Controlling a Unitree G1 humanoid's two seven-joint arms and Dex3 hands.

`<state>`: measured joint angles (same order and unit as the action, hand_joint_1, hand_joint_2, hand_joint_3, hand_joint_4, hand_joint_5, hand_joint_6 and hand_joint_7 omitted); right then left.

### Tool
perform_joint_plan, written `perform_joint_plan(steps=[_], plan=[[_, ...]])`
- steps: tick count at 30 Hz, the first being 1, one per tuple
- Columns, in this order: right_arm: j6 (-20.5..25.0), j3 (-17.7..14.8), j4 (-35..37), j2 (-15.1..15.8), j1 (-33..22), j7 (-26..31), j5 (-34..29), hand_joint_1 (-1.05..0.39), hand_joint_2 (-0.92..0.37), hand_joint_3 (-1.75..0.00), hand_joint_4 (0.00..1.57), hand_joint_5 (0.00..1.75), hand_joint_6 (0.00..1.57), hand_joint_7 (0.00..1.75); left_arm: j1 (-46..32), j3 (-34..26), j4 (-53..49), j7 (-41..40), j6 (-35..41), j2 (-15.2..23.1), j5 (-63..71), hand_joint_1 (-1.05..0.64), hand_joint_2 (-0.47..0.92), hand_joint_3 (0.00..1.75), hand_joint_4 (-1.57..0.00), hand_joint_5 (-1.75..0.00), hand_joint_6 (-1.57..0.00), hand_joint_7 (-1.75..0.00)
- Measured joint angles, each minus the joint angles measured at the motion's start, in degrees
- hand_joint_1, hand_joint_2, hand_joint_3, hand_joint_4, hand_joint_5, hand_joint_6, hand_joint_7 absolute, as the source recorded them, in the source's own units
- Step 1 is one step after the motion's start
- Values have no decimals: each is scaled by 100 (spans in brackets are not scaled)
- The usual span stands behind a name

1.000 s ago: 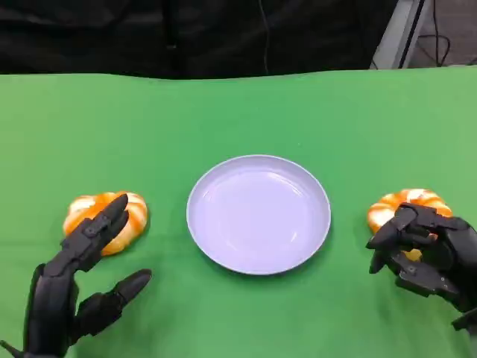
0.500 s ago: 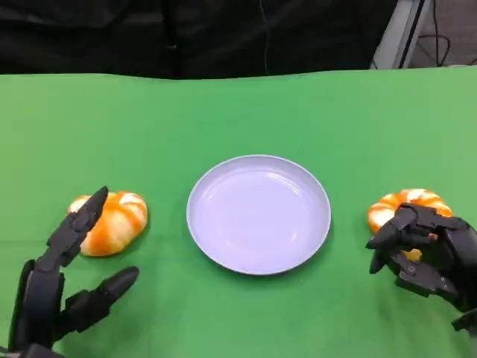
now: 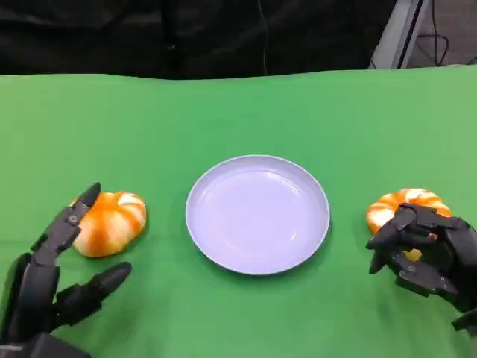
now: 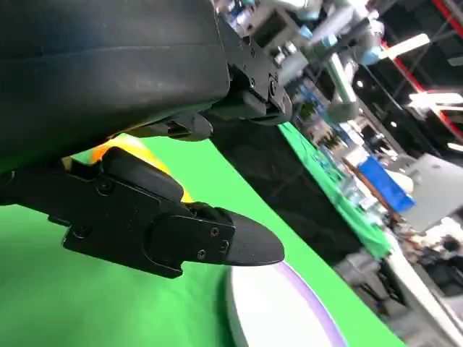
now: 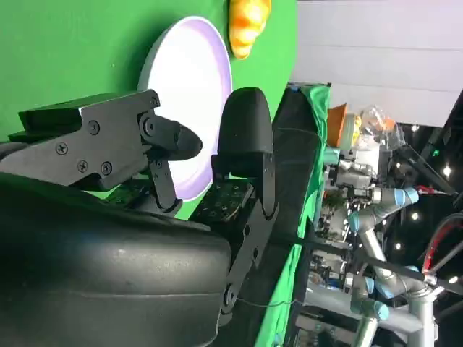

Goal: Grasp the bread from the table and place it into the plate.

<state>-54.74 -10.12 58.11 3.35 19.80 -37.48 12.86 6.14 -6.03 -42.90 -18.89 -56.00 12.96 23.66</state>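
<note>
Bread: two orange rolls on green table (image 3: 238, 104), plate (image 3: 257, 214) centred between, bare cloth all round plate. Left roll (image 3: 110, 222) beside left hand (image 3: 52, 280), fingers spread, holding nothing. Right roll (image 3: 402, 209) partly under right hand (image 3: 428, 257), fingers curled over; grip unconfirmed.

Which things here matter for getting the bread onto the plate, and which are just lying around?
For the job:
- orange-and-white striped bread roll by the left hand
- second striped bread roll under the right hand
- round pale lavender plate
- black left hand, black right hand

Just there:
- green table cover
</note>
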Motion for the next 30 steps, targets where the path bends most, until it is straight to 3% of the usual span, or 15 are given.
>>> perform_joint_plan(steps=[16, 30], plan=[[-4, 3, 1, 0, 0, 44, -19, 8, -86, -61, 82, 146, 87, 103, 5, 410, 389, -589, 877, 216, 594, -72, 92, 29, -30, 0, -37, -2], [-21, 16, 2, 0, -1, 89, -85, 8, -86, -63, 81, 147, 87, 104, 233, 1008, 522, -1008, 1752, 721, 1297, -73, 92, 28, -24, 0, -41, -2]])
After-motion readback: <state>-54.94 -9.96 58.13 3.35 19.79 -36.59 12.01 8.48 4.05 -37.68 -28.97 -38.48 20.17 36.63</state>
